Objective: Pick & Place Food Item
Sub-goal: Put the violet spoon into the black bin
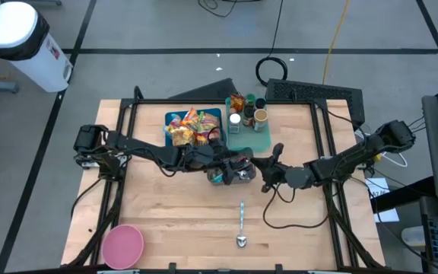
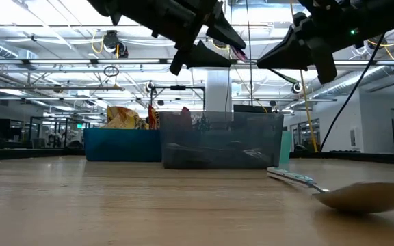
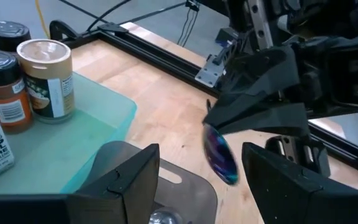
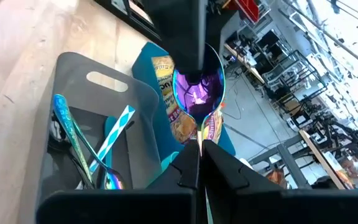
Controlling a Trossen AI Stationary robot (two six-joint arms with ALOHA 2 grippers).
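1. Nearest the front edge of the table (image 1: 166, 228): a pink bowl (image 1: 122, 245) at the left corner and a metal spoon (image 1: 241, 226) at centre, well apart.
2. At mid-table: a dark grey bin (image 1: 233, 169) holding iridescent cutlery (image 4: 73, 134).
3. Above that bin: the left gripper, fingers part-spread and empty; the right gripper (image 1: 268, 169), fingers clamped on an iridescent spoon (image 4: 197, 89), just beside it.
4. Beyond: a blue bin of snack packets (image 1: 192, 128) and a teal tray of spice jars (image 1: 248, 114).
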